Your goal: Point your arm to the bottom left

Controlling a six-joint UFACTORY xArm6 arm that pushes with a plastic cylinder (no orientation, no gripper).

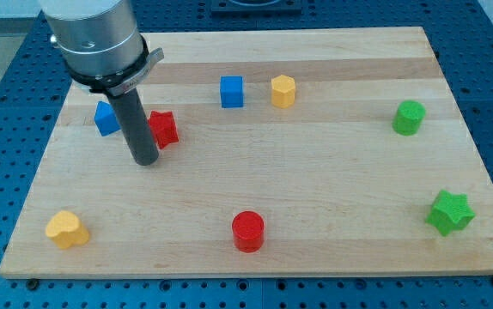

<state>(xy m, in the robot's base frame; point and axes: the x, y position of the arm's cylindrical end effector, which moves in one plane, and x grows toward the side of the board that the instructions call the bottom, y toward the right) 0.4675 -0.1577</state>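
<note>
- Right now, my tip (146, 160) is resting on the wooden surface (315, 197) in the view's upper-left part, with the rod rising from it to the grey arm housing at the view's top left.
- As for the tool, the arm is carrying no jaws at all, only this bare rod, so nothing is being clamped or held apart.
- Just beside the tip, on the view's right, a red star block (164, 128) is sitting, seemingly touching the rod or nearly so; behind the rod, on the view's left, a blue block (105, 118) is partly hidden, so its shape is hard to tell.
- The task's goal is the surface's bottom-left corner, where a yellow heart-like block (66, 229) is lying; the tip is standing well apart from it, above and to the view's right.
- To do this step well, I am judging that the tip should be sliding down and leftward in the view, away from the red star, so that neither neighbour is dragged along.
- Stopping near the yellow block without shoving it off the edge looks like the delicate part.
- Further off, a blue cube (232, 91), a yellow hexagonal block (283, 90), a red cylinder (248, 231), a green cylinder (409, 118) and a green star block (450, 212) are lying clear of that path.
</note>
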